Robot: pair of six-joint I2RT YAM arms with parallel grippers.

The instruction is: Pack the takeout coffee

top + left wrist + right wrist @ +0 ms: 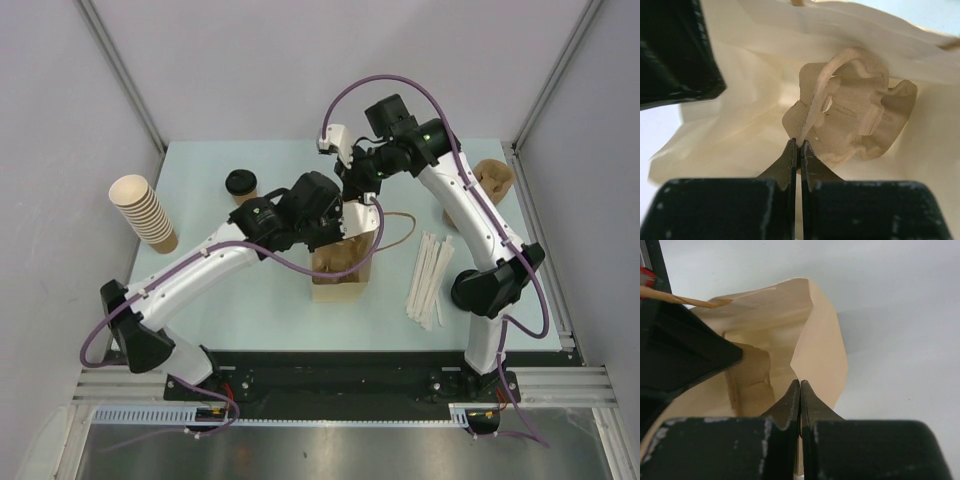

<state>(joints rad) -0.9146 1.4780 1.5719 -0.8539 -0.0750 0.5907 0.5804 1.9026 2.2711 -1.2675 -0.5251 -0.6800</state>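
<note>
Room: you have a pale green table [250, 320] fenced by plain grey walls [300, 60].
Top view, centre: a paper bag [345, 272] stands open in the middle of the frame, and both arms bend in over it.
Top view, left arm [215, 262]: it reaches in from the lower left, and its wrist covers the bag's mouth.
Top view, right arm [470, 215]: it comes round from the right and drops to the bag's upper rim.
Top view, left side: a tilted stack of tan cups [145, 212] sits at the left edge, with a black-lidded cup [240, 181] up and to its right.
Top view, right side: white wrapped sticks [430, 280] lie fanned out at right, and a brown moulded piece [494, 178] sits above them.
Left wrist view: you look down into the bag. The brown pulp carrier tray [855, 125] hangs inside it from the left gripper, right of centre.
Left gripper [799, 144]: its tips are pressed together on the lower end of the tray's own curved rim.
Right wrist view: the bag fills the left and centre, with bare table at right. Part of the tray shows inside, at centre left.
Right gripper [799, 383]: its tips are fully together, pinching the bag's folded rim.
Coffee cup: you can make out the small cup in the top view, up and left of the bag.
</note>
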